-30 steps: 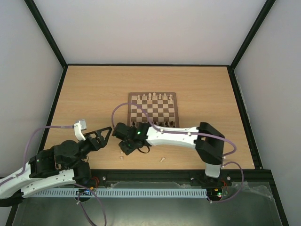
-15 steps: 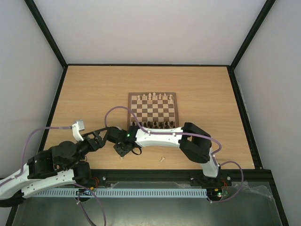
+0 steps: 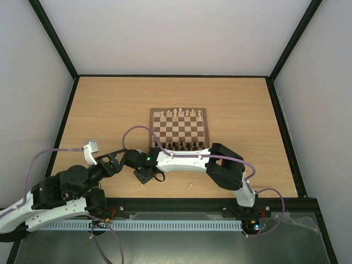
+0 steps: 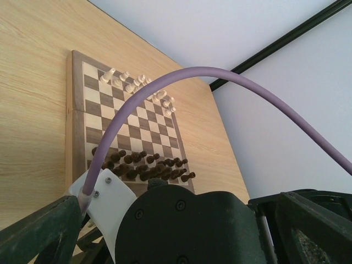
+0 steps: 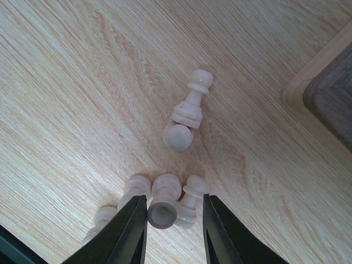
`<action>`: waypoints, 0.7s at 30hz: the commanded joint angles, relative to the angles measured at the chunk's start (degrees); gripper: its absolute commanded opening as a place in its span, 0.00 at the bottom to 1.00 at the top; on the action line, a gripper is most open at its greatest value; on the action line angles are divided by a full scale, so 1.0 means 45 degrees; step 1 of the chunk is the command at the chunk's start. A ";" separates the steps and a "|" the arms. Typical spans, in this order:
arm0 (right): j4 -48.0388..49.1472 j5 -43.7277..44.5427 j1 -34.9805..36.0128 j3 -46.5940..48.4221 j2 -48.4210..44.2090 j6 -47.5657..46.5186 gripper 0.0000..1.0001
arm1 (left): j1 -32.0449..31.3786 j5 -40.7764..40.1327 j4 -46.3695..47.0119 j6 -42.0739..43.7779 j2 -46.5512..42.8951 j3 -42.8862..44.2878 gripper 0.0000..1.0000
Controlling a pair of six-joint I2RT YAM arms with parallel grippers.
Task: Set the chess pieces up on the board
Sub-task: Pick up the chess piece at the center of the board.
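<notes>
The board [image 3: 155,132] lies mid-table, with pale chess pieces [image 3: 179,113] along its far row and dark pieces [image 3: 184,145] along its near row. My right gripper [image 5: 173,199] is open, low over the table just off the board's near left corner [image 5: 330,82]. Several loose pale pawns lie there. One pawn [image 5: 163,202] and another [image 5: 190,202] sit between the fingers, touching the left finger [image 5: 129,234]. Two more pawns [image 5: 190,107] lie just ahead. My left gripper [image 3: 116,160] is open and empty beside the right wrist.
One more pale piece [image 3: 190,186] lies on the table near the front edge. In the left wrist view the right arm's black wrist [image 4: 187,225] and purple cable [image 4: 165,82] block most of the near ground. A black frame borders the table.
My right arm has reached further left and come down over the loose pawns. My left gripper has drawn back slightly to the left.
</notes>
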 commanded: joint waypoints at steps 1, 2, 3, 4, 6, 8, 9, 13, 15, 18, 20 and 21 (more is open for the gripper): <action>-0.0659 0.0186 0.0046 0.0047 0.0150 0.0139 0.28 | 0.0028 -0.0035 0.0013 0.0014 -0.0196 -0.0013 0.99; -0.0651 0.0175 0.0046 0.0016 0.0150 0.0154 0.26 | 0.0030 -0.0023 0.0018 0.0014 -0.0213 -0.0025 0.99; -0.0633 0.0159 0.0046 -0.0015 0.0150 0.0153 0.26 | 0.0028 -0.0004 0.0035 0.0004 -0.0215 -0.0015 0.99; -0.0603 0.0157 0.0046 -0.0033 0.0150 0.0155 0.26 | 0.0028 0.0022 0.0043 0.0013 -0.0213 -0.0025 0.99; -0.0587 0.0131 0.0046 -0.0073 0.0177 0.0139 0.25 | 0.0038 0.0053 0.0066 0.0028 -0.0215 -0.0036 1.00; -0.0562 0.0112 0.0046 -0.0075 0.0208 0.0140 0.24 | 0.0030 0.0084 0.0108 0.0031 -0.0201 -0.0050 0.99; -0.0543 0.0092 0.0046 -0.0097 0.0218 0.0122 0.23 | 0.0028 0.0104 0.0120 0.0033 -0.0192 -0.0049 0.99; -0.0426 -0.0062 0.0046 -0.0134 0.0255 0.0083 0.21 | 0.0028 0.0118 0.0153 0.0033 -0.0177 -0.0062 0.99; -0.0385 -0.0154 0.0046 -0.0148 0.0284 0.0063 0.19 | 0.0028 0.0142 0.0150 0.0021 -0.0177 -0.0076 0.99; -0.0338 -0.0304 0.0046 -0.0153 0.0337 0.0007 0.18 | 0.0028 0.0143 0.0173 0.0009 -0.0177 -0.0068 0.99; -0.0294 -0.0398 0.0046 -0.0182 0.0381 -0.0017 0.17 | 0.0028 0.0154 0.0165 0.0004 -0.0177 -0.0080 0.99; -0.0298 -0.0399 0.0046 -0.0174 0.0391 -0.0032 0.16 | 0.0030 0.0167 0.0156 -0.0002 -0.0177 -0.0068 1.00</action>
